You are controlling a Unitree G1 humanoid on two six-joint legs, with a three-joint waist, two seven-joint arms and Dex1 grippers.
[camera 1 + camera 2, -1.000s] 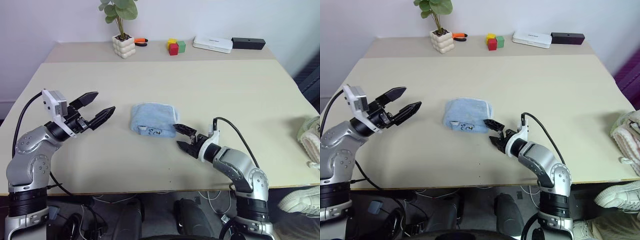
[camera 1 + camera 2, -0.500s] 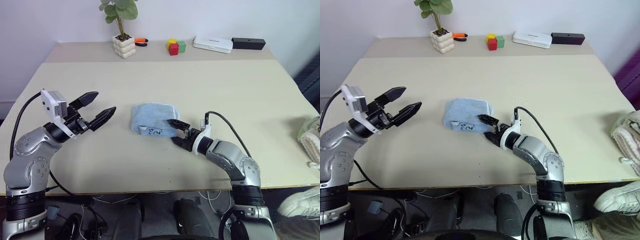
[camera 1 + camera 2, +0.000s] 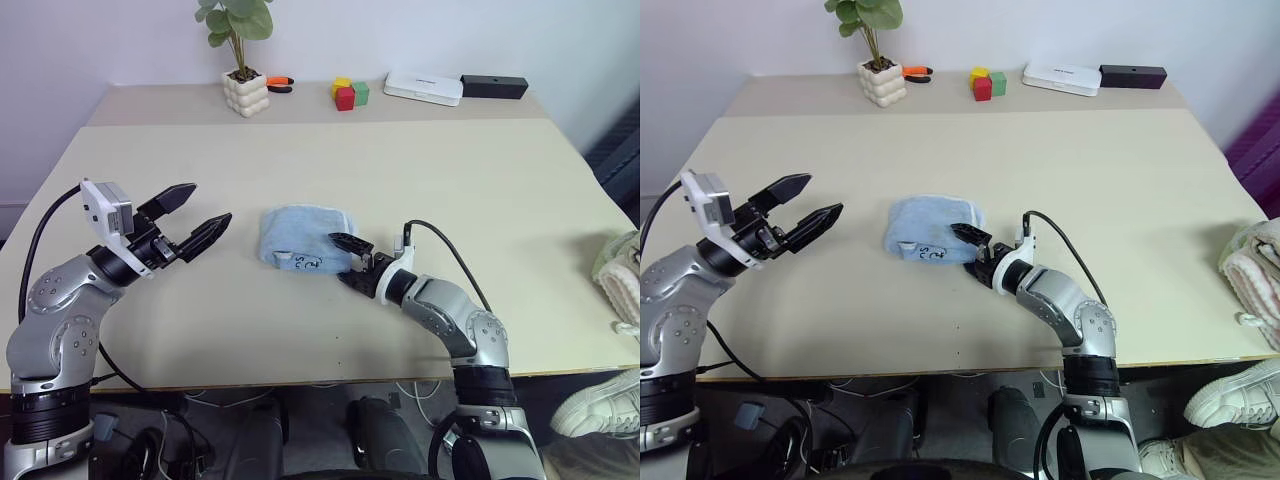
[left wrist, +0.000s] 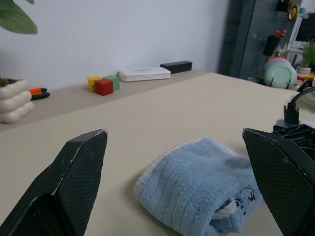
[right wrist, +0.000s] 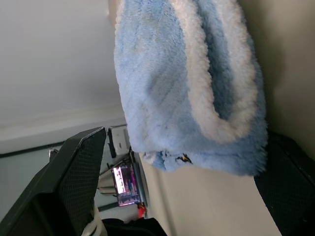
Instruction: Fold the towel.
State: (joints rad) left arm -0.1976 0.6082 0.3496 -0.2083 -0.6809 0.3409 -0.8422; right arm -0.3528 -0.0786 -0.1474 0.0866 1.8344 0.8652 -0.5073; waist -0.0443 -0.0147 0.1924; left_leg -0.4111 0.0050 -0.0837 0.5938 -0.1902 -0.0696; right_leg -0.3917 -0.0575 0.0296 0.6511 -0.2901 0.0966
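Head views: the light blue towel [image 3: 305, 243] lies bunched mid-table [image 3: 420, 170]. The right gripper [image 3: 349, 259], fingers spread wide, sits low at its right edge; the left gripper [image 3: 190, 222], equally wide and empty, hovers well apart on the other side.

Left wrist view: the towel's rolled end shows whitish edging (a dark mark too).

Right wrist view: the towel's folded edge lies between the open fingers. Judged step: reaching for a further grasp. Next, close on that edge.

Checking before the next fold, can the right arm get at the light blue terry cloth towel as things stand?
Probably yes. The right end effector is open at the light blue terry cloth towel's near right edge, with only bare beige table around.
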